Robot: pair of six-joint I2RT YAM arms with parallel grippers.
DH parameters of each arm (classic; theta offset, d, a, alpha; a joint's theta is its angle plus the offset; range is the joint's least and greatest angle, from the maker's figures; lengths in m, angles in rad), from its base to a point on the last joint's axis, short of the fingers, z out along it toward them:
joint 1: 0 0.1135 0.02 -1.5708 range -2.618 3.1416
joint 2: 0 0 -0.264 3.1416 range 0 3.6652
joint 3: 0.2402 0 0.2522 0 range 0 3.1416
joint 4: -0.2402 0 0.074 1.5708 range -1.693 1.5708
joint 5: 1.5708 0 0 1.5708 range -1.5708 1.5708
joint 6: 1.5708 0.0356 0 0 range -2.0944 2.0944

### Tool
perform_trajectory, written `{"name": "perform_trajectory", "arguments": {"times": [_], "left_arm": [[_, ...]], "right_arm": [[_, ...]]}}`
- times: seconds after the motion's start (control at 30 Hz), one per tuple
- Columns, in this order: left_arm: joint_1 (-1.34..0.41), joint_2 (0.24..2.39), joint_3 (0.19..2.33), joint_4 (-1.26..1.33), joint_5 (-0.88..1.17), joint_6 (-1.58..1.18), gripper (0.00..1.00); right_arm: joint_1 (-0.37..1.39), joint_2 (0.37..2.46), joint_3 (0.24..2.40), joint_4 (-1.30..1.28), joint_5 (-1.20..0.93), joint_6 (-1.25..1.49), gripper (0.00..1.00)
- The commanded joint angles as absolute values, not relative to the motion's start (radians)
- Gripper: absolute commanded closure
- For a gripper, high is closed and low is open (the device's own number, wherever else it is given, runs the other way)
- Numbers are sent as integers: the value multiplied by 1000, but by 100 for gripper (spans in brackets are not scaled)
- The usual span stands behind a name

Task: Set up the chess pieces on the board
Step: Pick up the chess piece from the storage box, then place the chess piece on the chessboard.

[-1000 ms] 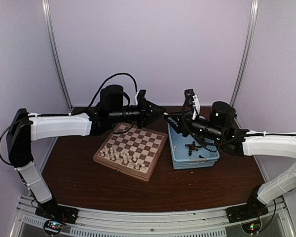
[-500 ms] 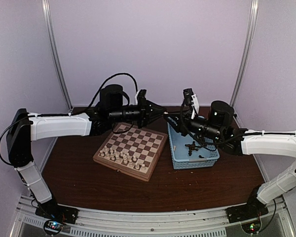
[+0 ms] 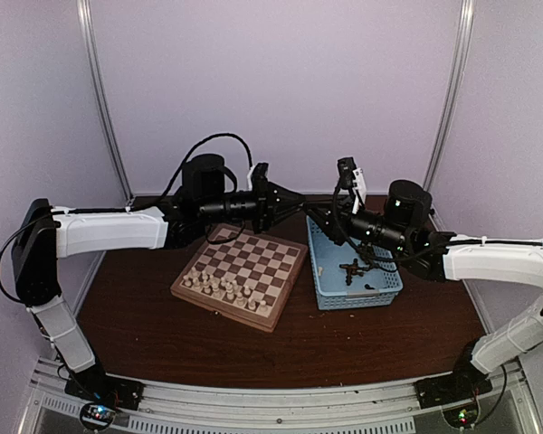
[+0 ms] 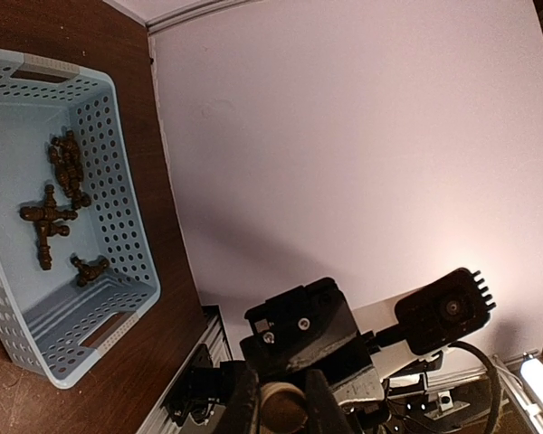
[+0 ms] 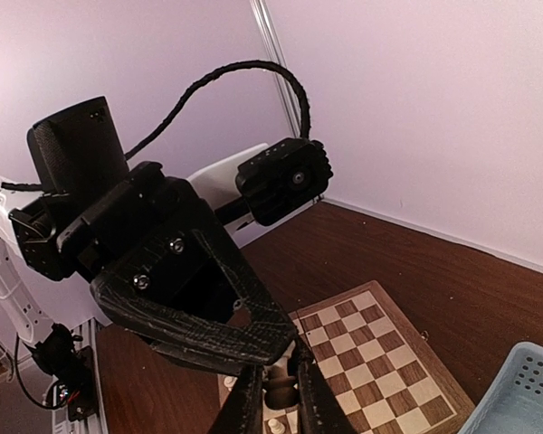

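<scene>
"Where were the arms when you looked?"

"Both were stretched out in the air over the far side of the table (image 3: 163,334), above the gap between the board (image 3: 264,260) and the basket (image 4: 118,199). The left gripper (image 3: 301,205) and the right gripper (image 3: 314,213) were tip to tip there."

"Did they hold something?"

"Yes, one white piece (image 5: 281,389). The right gripper had its fingers almost together, and the piece sat between them, touched on both sides as far as I could see. The left gripper was nearly closed too, with its tips on the other end of the same piece."

"And the rest?"

"The white pieces (image 3: 219,285) stood in two rows on the near side of the board. Several dark pieces (image 4: 50,217) lay on the floor of the basket. The board lay on the table, just left of the basket."
</scene>
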State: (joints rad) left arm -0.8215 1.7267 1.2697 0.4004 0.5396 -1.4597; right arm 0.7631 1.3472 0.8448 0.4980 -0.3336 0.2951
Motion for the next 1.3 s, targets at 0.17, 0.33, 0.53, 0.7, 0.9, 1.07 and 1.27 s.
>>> {"name": "perform_trajectory", "arguments": {"times": [0.17,0.33,0.53,0.7,0.9,1.07,1.27], "left_arm": [[-819,1708,1258,476,558,-1475,91],[-817,1695,1253,466,553,-1444,73],[-768,1589,1233,232,501,-1245,54],[-714,1441,1229,-109,340,-975,46],[-692,1301,1224,-358,81,-712,40],[-692,1220,1180,-389,17,-534,37],[-692,1173,1153,-433,-62,-469,34]], "right_arm": [[753,1359,879,520,-376,300,100],[746,1343,873,493,-365,298,100],[737,1326,918,293,-355,281,100],[736,1387,1061,-31,-370,225,100],[739,1594,1358,-494,-405,142,100],[755,1728,1524,-647,-397,169,100],[807,1928,1763,-846,-371,157,100]]}}
